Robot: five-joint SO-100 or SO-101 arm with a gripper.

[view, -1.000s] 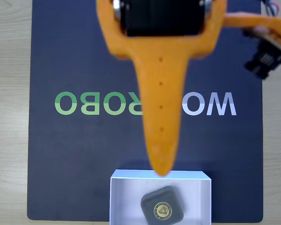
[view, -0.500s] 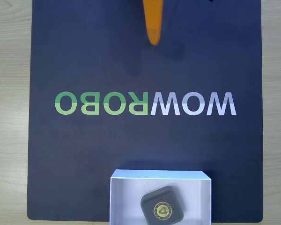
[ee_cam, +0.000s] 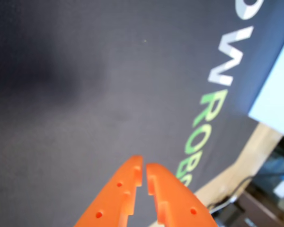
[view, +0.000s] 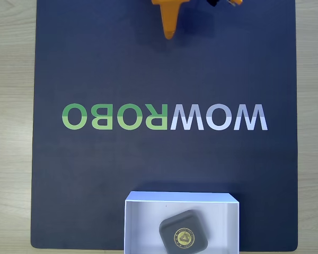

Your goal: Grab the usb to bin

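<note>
The usb (view: pixel 183 236), a dark grey rounded-square block with a gold triangle emblem, lies flat inside the bin (view: pixel 143 211), a shallow white box at the bottom middle of the fixed view. Far from it, at the top edge of that view, the orange gripper (view: pixel 169 33) points down at the mat. In the wrist view the gripper (ee_cam: pixel 144 166) has its two orange fingers pressed together with nothing between them, and a corner of the bin (ee_cam: pixel 278 99) shows at the right.
A dark blue mat (view: pixel 95 174) with the mirrored WOWROBO lettering (view: pixel 164 117) covers the light wooden table (view: pixel 10 159). In the wrist view, the mat's edge, wood and dark cables show at the bottom right.
The arm has pulled back from above the bin to the top edge of the fixed view. The usb stays in the bin, unmoved.
</note>
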